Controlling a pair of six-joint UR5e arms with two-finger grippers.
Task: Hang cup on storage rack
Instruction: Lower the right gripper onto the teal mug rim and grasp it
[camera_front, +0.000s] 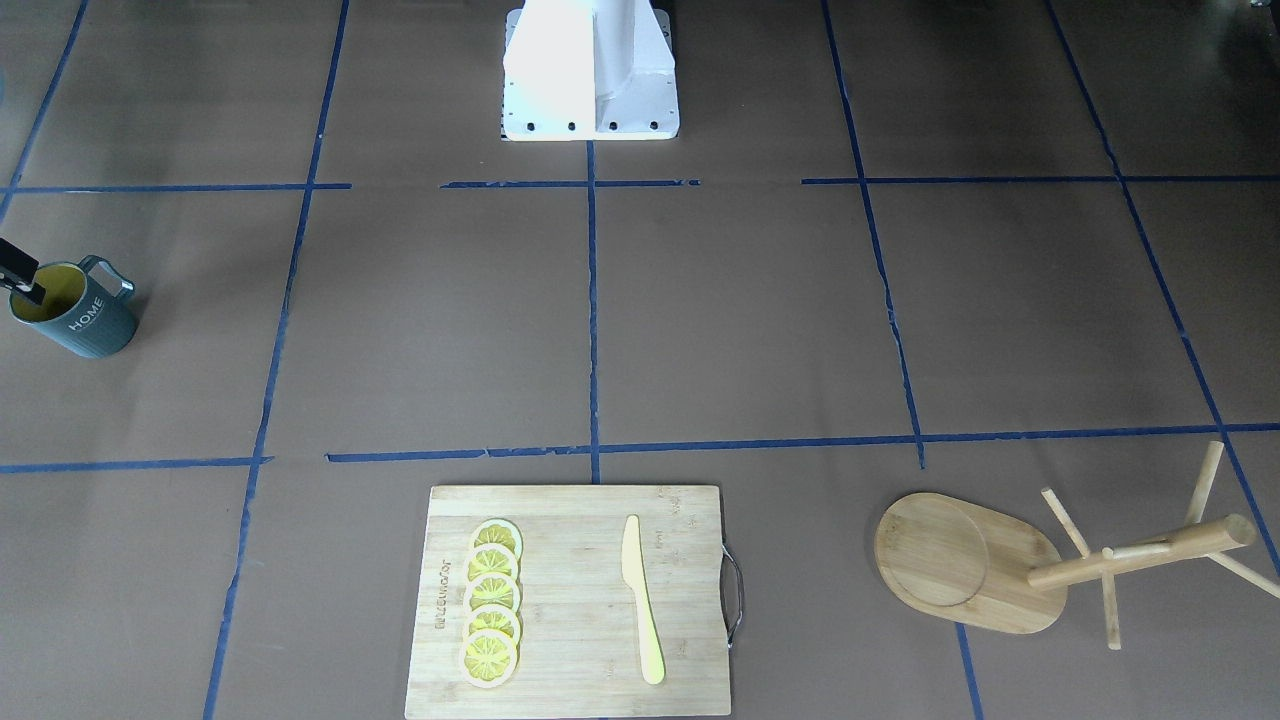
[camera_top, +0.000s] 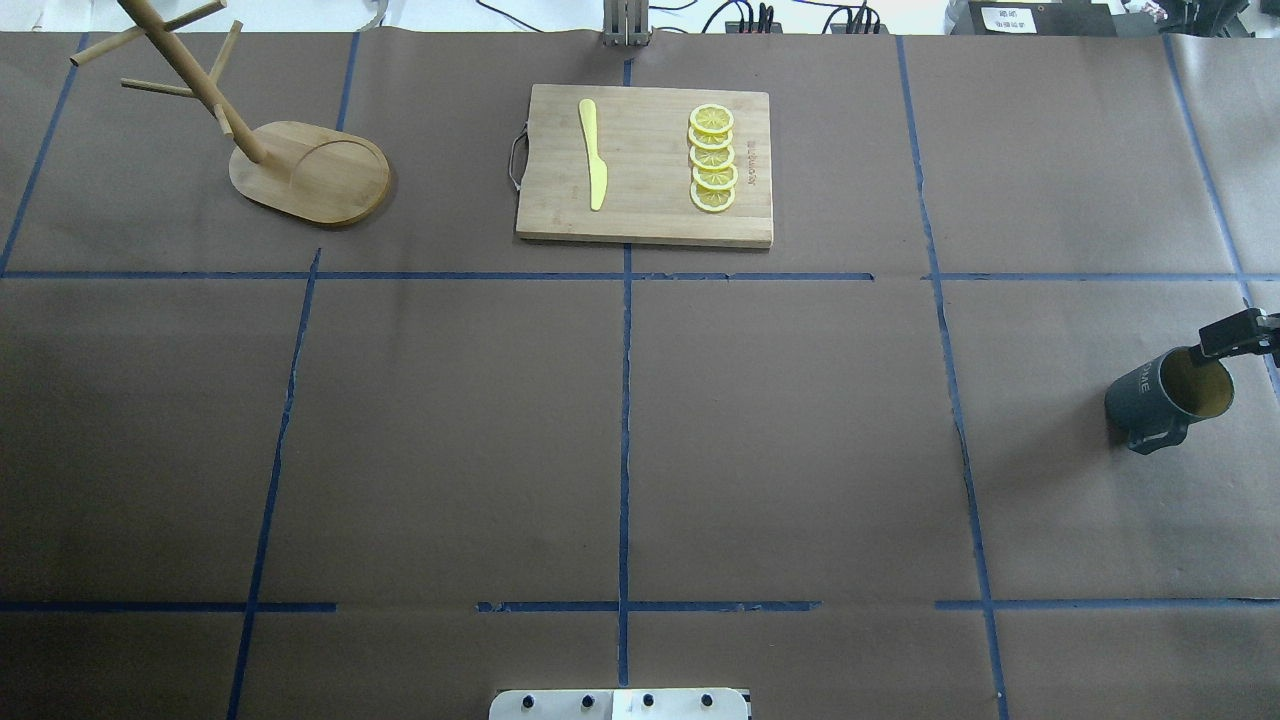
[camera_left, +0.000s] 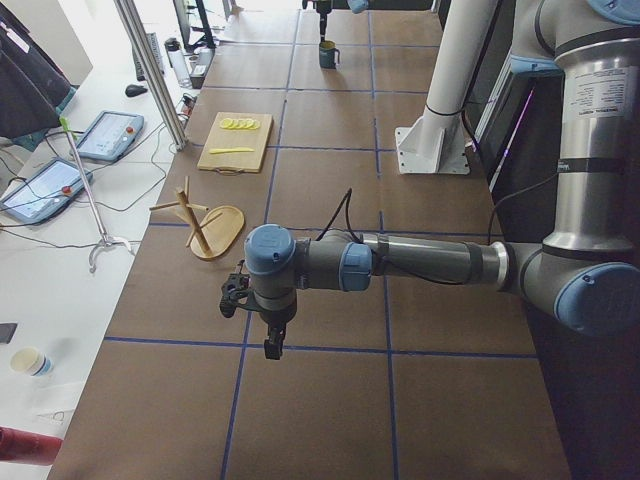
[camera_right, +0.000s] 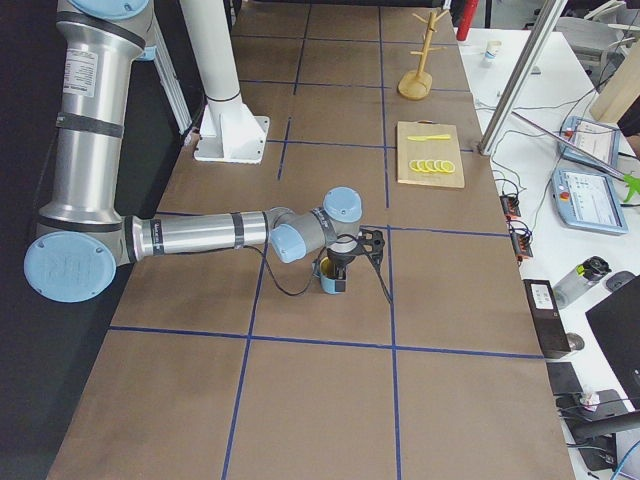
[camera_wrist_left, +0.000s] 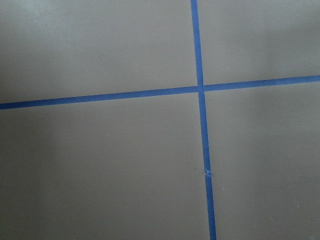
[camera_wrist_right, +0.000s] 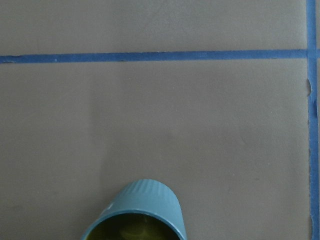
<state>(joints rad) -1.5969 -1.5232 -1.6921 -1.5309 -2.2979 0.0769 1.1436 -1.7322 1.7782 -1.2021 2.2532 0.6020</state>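
Observation:
The dark blue-grey cup (camera_front: 80, 320) with a yellow inside and "HOME" lettering stands on the table at the robot's far right; it also shows in the overhead view (camera_top: 1160, 395) and at the bottom of the right wrist view (camera_wrist_right: 145, 205). My right gripper (camera_front: 28, 285) is at its rim (camera_top: 1225, 340), one finger inside and one outside, wide open. The bamboo storage rack (camera_top: 310, 170) stands on its oval base at the far left, away from both grippers. My left gripper (camera_left: 270, 347) hangs over bare table; I cannot tell whether it is open or shut.
A bamboo cutting board (camera_top: 645, 165) with a yellow knife (camera_top: 593, 155) and several lemon slices (camera_top: 712, 160) lies at the far middle, between the cup's side and the rack. The robot's white base (camera_front: 590, 75) is at the near edge. Blue tape lines grid the brown table.

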